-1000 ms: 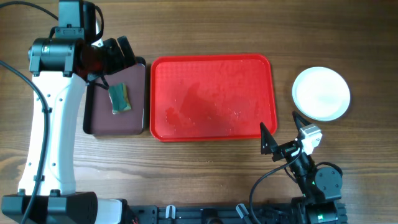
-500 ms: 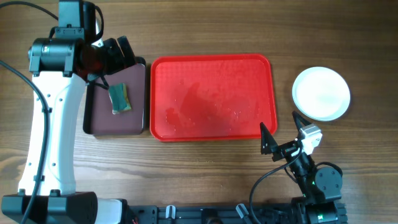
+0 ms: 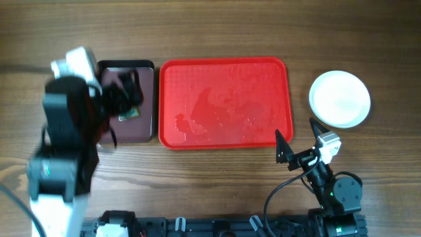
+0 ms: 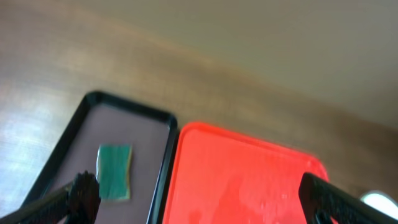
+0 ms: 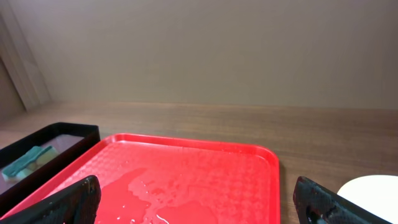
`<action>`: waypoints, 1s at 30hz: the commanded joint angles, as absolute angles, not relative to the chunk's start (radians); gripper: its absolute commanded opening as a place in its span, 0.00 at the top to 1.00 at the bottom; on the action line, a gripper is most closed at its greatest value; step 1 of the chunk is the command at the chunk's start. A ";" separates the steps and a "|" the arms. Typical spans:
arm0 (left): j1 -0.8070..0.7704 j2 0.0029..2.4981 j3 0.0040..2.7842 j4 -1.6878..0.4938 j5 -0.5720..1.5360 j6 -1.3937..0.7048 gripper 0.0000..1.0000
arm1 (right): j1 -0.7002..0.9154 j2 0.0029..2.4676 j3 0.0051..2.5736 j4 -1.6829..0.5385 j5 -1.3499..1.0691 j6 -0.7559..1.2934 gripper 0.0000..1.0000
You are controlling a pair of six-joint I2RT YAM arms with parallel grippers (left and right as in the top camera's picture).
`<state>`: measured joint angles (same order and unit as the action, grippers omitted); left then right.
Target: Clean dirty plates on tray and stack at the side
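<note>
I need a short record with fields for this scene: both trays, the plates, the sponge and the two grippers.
red tray: no plates on it, wet patches
plates: on table, right of red tray; top one white, clean; count hidden
small dark tray: left of red tray
sponge: green, lying in small dark tray, unheld
left gripper: open, over small dark tray
right gripper: open, empty
</note>
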<state>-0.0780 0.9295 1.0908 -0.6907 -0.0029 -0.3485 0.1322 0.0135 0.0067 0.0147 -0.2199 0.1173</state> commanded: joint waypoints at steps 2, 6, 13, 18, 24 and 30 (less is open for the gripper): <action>-0.080 0.646 0.750 -0.484 -0.008 -0.336 0.00 | 0.138 0.005 0.005 0.017 -0.205 0.106 0.00; -0.080 0.477 0.530 -0.319 -0.008 -0.336 0.00 | 0.137 0.005 0.005 0.017 -0.205 0.106 0.00; -0.080 0.243 0.255 -0.098 -0.009 -0.302 0.00 | 0.137 0.004 0.005 0.017 -0.205 0.106 0.00; -0.080 0.156 0.141 0.015 -0.009 -0.203 0.00 | 0.137 0.005 0.005 0.017 -0.205 0.106 0.00; -0.049 0.062 0.060 0.012 -0.008 -0.160 0.00 | 0.138 0.005 0.005 0.017 -0.205 0.106 0.00; -0.015 0.003 0.006 -0.060 -0.004 -0.160 0.00 | 0.137 0.005 0.005 0.017 -0.205 0.106 0.00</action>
